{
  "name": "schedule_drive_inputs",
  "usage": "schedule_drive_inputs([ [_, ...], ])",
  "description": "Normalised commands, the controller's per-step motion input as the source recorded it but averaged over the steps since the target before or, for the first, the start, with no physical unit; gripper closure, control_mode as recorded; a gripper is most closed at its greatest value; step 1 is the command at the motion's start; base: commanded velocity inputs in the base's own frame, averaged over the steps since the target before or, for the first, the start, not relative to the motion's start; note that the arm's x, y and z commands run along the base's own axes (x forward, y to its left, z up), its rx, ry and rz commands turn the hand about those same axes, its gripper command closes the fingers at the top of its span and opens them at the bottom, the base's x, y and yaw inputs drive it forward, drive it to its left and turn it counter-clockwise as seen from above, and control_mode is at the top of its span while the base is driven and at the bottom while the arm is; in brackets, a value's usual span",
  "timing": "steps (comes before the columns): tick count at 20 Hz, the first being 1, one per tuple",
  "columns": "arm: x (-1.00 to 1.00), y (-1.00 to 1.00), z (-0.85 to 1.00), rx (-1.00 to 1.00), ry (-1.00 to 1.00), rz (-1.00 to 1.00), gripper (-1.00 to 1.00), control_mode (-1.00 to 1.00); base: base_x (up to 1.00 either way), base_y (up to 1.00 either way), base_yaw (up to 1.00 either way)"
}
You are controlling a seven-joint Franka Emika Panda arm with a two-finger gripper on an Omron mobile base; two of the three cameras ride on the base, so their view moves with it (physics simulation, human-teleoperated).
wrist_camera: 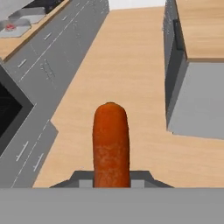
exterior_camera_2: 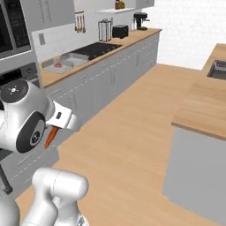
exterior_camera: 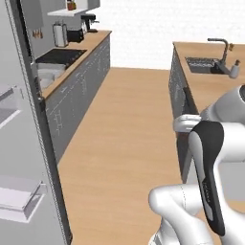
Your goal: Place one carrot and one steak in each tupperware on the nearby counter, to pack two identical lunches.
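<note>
- Left base view: the white arm [exterior_camera: 210, 191] bulks up the lower right corner, with a dark strip down its nearest link. Along the left wall runs the long wooden desk [exterior_camera: 79, 64], grey cabinet fronts underneath, and the dark stovetop [exterior_camera: 61, 56] is set into it. A pale grey tupperware [exterior_camera: 48, 74] sits on that desk just this side of the stovetop. Over on the right there's another wooden worktop with a sink [exterior_camera: 203, 64] and faucet. I can't make out the pincer or the carrot from here.
- Right base view: the arm's big round joint sits at the left edge, and the carrot [exterior_camera_2: 50, 137] pokes out from below it, a thin orange sliver. Its long axis is tilted, the tip pointing down and to the left, toward the cabinet fronts. The fingers themselves are hidden behind the wrist, so from this side I can't tell how they stand. Farther back, the tupperware [exterior_camera_2: 73, 59] rests on the desk [exterior_camera_2: 128, 42] beside the stovetop [exterior_camera_2: 98, 48], and next to it a second tray holds something reddish, too small to tell what.
- Hand view: the pincer [wrist_camera: 111, 181] is clamped on the carrot [wrist_camera: 111, 142], the grey finger tips snug against its lower end on both sides. The carrot stands straight up the middle of the frame, so its long axis runs along the pincer, rounded end pointing away from the hand. It hangs in the air above the wooden floor [wrist_camera: 127, 70], between the cabinet runs and well apart from the tupperware [wrist_camera: 15, 24] on the desk at the top left corner.
</note>
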Motion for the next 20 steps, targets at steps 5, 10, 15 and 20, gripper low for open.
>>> schedule_drive_inputs([
  [5,0.00,0.00,0.00,0.00,0.00,0.00,1.00,1.00,1.00,0.12,0.00],
  [10,0.00,0.00,0.00,0.00,0.00,0.00,1.00,1.00,1.00,0.56,0.00],
  [15,0.00,0.00,0.00,0.00,0.00,0.00,1.00,1.00,1.00,0.65,0.06],
  [20,0.00,0.00,0.00,0.00,0.00,0.00,1.00,1.00,1.00,0.04,0.21],
])
